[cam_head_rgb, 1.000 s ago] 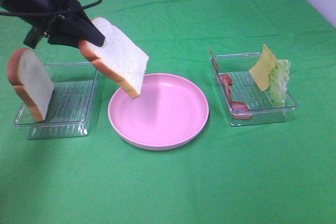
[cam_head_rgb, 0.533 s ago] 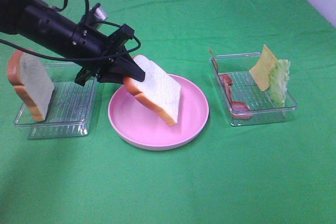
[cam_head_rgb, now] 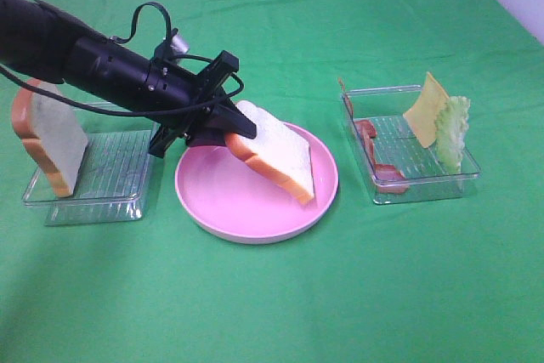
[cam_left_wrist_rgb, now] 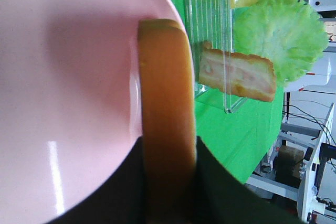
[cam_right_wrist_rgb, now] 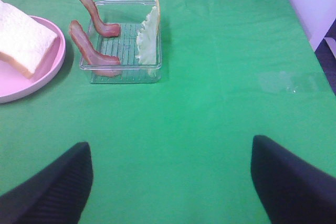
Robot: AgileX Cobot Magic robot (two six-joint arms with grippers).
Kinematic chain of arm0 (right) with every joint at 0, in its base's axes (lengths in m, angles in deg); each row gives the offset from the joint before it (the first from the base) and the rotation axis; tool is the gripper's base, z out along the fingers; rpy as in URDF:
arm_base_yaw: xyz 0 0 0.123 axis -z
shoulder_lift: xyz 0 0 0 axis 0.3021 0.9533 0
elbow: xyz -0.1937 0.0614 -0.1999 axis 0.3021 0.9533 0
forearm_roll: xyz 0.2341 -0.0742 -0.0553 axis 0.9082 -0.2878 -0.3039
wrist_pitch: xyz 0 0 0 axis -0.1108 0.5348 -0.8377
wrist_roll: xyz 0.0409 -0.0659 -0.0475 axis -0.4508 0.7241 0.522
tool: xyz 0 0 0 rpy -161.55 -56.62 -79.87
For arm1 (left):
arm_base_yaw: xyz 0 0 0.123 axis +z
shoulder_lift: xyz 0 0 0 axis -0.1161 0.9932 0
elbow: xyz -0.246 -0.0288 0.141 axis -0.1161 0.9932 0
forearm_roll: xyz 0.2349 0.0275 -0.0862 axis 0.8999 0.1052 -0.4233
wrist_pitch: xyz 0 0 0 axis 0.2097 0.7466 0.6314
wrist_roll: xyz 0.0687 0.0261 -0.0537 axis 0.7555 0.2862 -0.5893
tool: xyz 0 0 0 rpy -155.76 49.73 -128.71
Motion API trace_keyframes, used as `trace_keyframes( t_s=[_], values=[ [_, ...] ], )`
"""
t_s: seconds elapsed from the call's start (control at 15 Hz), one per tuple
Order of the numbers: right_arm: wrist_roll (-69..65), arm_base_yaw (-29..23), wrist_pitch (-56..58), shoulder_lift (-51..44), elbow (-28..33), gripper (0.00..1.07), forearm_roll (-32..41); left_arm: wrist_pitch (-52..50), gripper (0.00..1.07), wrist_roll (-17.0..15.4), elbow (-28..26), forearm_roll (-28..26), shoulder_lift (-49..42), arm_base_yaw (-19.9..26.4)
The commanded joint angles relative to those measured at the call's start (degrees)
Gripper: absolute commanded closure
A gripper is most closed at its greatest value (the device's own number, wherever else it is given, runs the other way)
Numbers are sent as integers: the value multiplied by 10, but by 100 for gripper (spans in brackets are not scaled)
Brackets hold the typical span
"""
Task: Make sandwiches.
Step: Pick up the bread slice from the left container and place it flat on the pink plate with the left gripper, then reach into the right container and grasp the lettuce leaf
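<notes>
Holding: left gripper (cam_head_rgb: 231, 130) clamps tilted bread slice (cam_head_rgb: 280, 147) over pink plate (cam_head_rgb: 228, 203); right gripper (cam_right_wrist_rgb: 170, 178) spread wide, empty.

- The plate (cam_head_rgb: 212, 210) is pink plastic, smooth and shiny.
- The left tray (cam_head_rgb: 115, 172) and the right tray (cam_head_rgb: 425, 186) are see-through plastic with ribbed floors.
- The cloth (cam_head_rgb: 340, 295) is green, dull and a bit wrinkled.
- The bread slice (cam_head_rgb: 276, 149) looks soft and dull.
- The lettuce (cam_head_rgb: 453, 129) looks crinkly.
</notes>
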Motion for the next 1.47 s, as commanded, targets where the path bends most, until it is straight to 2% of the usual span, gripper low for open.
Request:
trace_keyframes(
  t_s=[0.07, 0.2, 0.33, 0.47, 0.53, 0.67, 0.8, 1.0, 1.07, 1.13, 1.2, 1.27, 1.33, 1.47],
  values=[
    [6, 4, -6, -4, 2, 29, 1, 3, 100, 7, 0, -10, 6, -12],
    [6, 4, -6, -4, 2, 29, 1, -8, 89, 8, 0, 1, 10, -15],
    [6, 4, -6, -4, 2, 29, 1, -6, 72, 8, 0, 9, 10, -15],
    [6, 4, -6, -4, 2, 29, 1, 9, 39, 8, 0, 9, 8, -15],
    [6, 4, -6, -4, 2, 29, 1, 17, 29, 8, 0, 10, 7, -15],
    [6, 4, -6, -4, 2, 29, 1, 5, 26, 15, 0, 52, -14, -15],
    [6, 4, -6, -4, 2, 29, 1, -41, 26, 12, 0, 131, -49, -15],
    [6, 4, -6, -4, 2, 29, 1, -68, 26, -14, 0, 200, -89, -15],
    [6, 4, -6, -4, 2, 29, 1, -82, 26, -38, 0, 252, -123, -15],
    [6, 4, -6, -4, 2, 29, 1, -83, 26, -59, 0, 281, -143, -15],
    [6, 4, -6, -4, 2, 29, 1, -79, 26, -97, 0, 337, -172, -15],
    [6, 4, -6, -4, 2, 29, 1, -79, 26, -117, 0, 358, -184, -15],
    [6, 4, -6, -4, 2, 29, 1, -73, 26, -160, 0, 402, -211, -15],
    [6, 4, -6, -4, 2, 29, 1, -34, 26, -274, 0, 513, -265, -15]
  ],
)
